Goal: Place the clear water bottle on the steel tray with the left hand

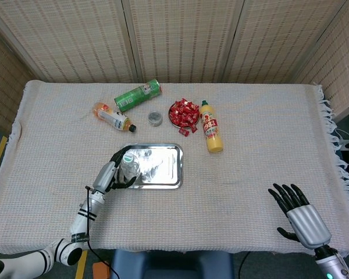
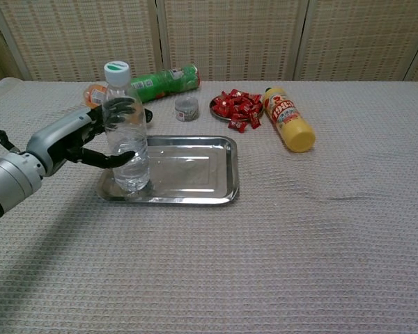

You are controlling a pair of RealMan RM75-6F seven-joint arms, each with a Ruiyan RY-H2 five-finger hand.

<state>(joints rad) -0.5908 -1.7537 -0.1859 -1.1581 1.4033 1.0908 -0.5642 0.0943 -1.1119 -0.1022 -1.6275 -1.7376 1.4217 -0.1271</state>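
The left hand (image 2: 80,139) holds the clear water bottle (image 2: 125,132) at mid-body, fingers wrapped around it. The bottle stands upright on the near-left corner of the steel tray (image 2: 216,177), directly ahead of the palm. Judged light, thin-walled and smooth: the mid-body hold suits it. The right hand (image 1: 296,212) rests open, well apart

The clear water bottle (image 2: 125,136), capped in white and green, is stood upright at the left end of the steel tray (image 2: 195,174), which is laid flat near the bench's middle.
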